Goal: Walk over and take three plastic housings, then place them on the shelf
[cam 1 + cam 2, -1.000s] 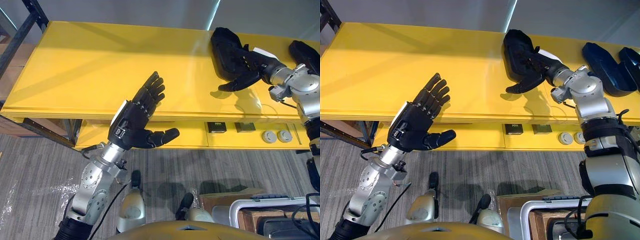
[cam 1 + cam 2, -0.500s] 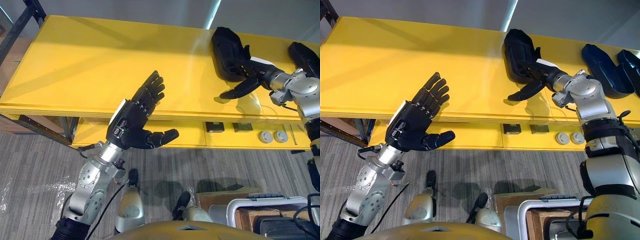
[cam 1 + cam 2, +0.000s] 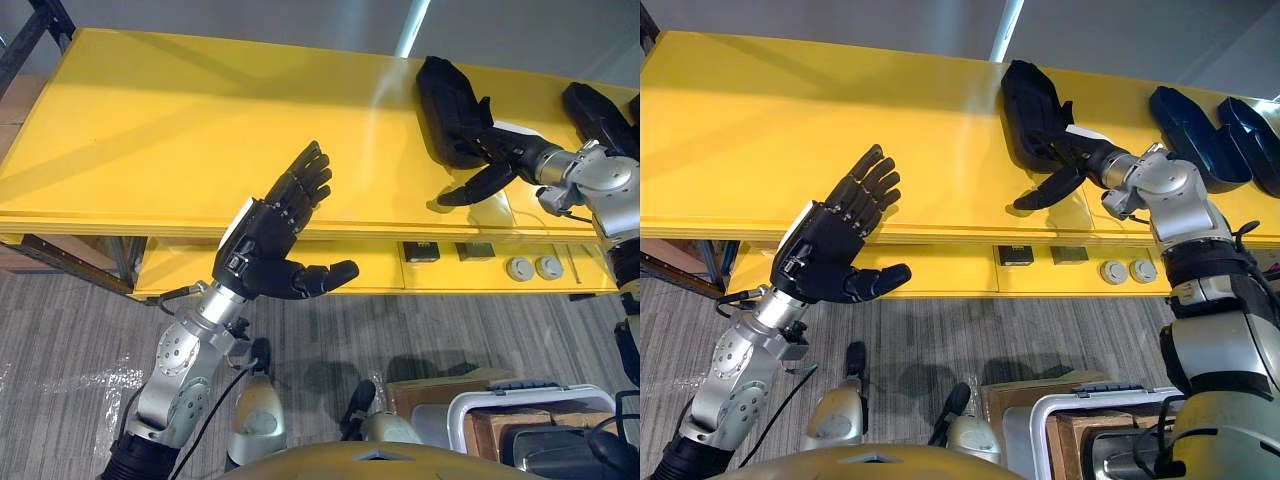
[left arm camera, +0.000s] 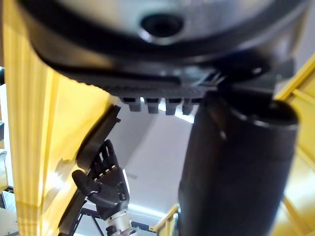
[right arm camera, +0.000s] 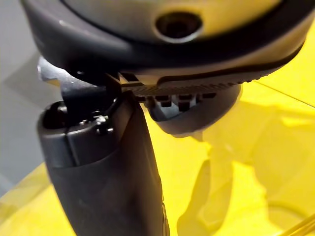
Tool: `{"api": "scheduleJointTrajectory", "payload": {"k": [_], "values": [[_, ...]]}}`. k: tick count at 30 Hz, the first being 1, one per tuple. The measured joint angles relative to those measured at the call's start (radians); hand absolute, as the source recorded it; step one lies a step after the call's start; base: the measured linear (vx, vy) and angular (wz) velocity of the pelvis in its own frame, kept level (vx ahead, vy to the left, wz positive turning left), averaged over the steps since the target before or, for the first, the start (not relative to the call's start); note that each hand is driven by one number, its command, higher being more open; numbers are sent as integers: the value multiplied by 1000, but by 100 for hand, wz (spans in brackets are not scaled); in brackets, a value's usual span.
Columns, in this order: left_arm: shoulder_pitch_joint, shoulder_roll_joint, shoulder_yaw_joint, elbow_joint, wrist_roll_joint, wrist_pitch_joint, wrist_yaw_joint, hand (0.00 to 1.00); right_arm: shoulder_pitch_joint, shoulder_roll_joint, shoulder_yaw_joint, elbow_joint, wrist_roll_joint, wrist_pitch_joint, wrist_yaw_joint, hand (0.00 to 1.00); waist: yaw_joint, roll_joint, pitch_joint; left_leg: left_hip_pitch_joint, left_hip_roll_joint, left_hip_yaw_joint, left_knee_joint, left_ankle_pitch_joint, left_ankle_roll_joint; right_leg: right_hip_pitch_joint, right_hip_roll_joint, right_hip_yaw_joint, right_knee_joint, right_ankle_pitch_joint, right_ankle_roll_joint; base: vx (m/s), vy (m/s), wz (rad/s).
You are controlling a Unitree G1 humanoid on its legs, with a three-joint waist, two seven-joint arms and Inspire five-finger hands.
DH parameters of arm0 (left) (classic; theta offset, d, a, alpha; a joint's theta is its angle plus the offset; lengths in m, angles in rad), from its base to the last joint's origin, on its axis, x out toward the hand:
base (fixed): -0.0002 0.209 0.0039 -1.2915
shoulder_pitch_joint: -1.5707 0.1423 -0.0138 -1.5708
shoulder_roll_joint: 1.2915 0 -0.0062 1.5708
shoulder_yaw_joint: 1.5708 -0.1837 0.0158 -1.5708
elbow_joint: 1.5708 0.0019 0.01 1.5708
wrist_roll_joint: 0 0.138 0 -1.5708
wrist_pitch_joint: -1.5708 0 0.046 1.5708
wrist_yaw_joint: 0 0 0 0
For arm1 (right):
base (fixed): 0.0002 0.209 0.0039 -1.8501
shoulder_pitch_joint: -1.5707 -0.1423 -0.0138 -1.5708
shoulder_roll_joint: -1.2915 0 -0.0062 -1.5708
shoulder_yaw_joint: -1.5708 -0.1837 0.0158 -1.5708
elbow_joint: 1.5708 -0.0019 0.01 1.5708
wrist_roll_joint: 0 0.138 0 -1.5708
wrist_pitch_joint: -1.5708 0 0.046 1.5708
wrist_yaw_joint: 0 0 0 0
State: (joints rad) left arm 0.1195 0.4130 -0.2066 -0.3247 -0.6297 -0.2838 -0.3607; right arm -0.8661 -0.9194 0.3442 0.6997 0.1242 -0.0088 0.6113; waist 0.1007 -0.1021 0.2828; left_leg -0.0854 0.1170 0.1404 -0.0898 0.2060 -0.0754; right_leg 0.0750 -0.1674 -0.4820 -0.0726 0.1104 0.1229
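Lying in the upper right of the head views, a black elongated plastic housing (image 3: 445, 90) rests flat on the glossy yellow shelf top (image 3: 200, 120), its long axis running away from the robot. The right hand (image 3: 500, 160) enters from the right edge. Its fingers (image 3: 1072, 143) reach out straight and touch the housing's near end, while its thumb juts sideways over bare yellow surface, pinching nothing.

Further right, a second dark blue housing (image 3: 1180, 120) lies on the same top, with a third dark blue housing (image 3: 1250, 140) just beside it at the frame edge. Both are well apart from the hand.

The left hand (image 3: 275, 235) is raised at centre left, before the shelf's front edge — fingers straight and slightly fanned, thumb out, holding nothing.

Below the top, a yellow lower ledge (image 3: 380, 278) carries two small dark square parts (image 3: 420, 252) and two grey round discs (image 3: 518, 268) towards the right. Grey striped floor (image 3: 60, 330) fills the lower left.
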Motion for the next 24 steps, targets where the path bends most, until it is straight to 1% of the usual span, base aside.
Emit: {"api": "scheduleJointTrajectory", "payload": {"k": [5, 10, 16, 17, 19, 20, 21, 22, 24], "values": [[-1, 18, -3, 0, 0, 0, 0, 100, 18, 0, 0, -9, 0, 0, 7, 100, 0, -10, -6, 1, 0, 1, 0, 0, 0, 0, -1, 1, 0, 0, 0, 0, 0, 0], [-1, 18, -4, 0, 0, 1, 0, 100, 27, 0, 0, -19, 3, -1, 3, 100, 0, -12, -7, 7, 0, 4, 0, -1, -1, 4, -1, 4, 0, 0, 0, -2, -1, -1], [-1, 16, -8, 0, 3, 1, -2, 100, 32, 0, 0, -43, 166, -6, -27, 100, -13, -11, -8, 9, -1, 7, 0, -1, -1, 4, -2, 8, 0, 1, 1, -4, -1, -1], [-1, 15, -8, 0, 3, 1, -5, 100, 32, 0, -6, -44, 203, -23, -48, 100, -17, -10, -9, 9, -1, 7, 0, -1, -1, 5, -2, 7, -1, 1, 1, 0, 0, 0], [-1, 13, -8, 0, 3, 1, -12, 100, 32, 0, -29, -48, 229, -47, -70, 100, -21, -6, -10, 9, -2, 7, 0, -1, -1, 6, -2, 7, -2, 1, 1, 0, 0, 0], [-1, 2, -6, 1, 4, 1, -17, 100, 33, 0, -62, -52, 269, -70, -99, 100, -22, -2, -13, 11, -4, 14, 0, 0, 1, 6, -5, 6, 0, 1, 1, 0, 0, 0], [-1, -14, -3, 1, 4, 1, -20, 100, 33, 0, -119, -77, 289, -77, -136, 100, -22, 7, -17, 14, -7, 18, 0, 0, 1, 8, -8, 9, 1, 1, 1, 0, 0, 0], [-1, -23, -1, 1, 3, 1, -21, 100, 33, 0, -147, -91, 301, -93, -160, 100, -23, 13, -21, 16, -8, 19, 0, 0, 0, 9, -9, 9, 1, 1, 1, 0, 0, 0], [0, -50, 8, 1, 3, -1, -26, 100, 43, 0, -271, -179, 366, -160, -266, 100, -24, 37, -35, 22, -9, 22, 0, -3, -2, 14, -10, 10, 1, 1, 2, 0, 0, 0]]}}
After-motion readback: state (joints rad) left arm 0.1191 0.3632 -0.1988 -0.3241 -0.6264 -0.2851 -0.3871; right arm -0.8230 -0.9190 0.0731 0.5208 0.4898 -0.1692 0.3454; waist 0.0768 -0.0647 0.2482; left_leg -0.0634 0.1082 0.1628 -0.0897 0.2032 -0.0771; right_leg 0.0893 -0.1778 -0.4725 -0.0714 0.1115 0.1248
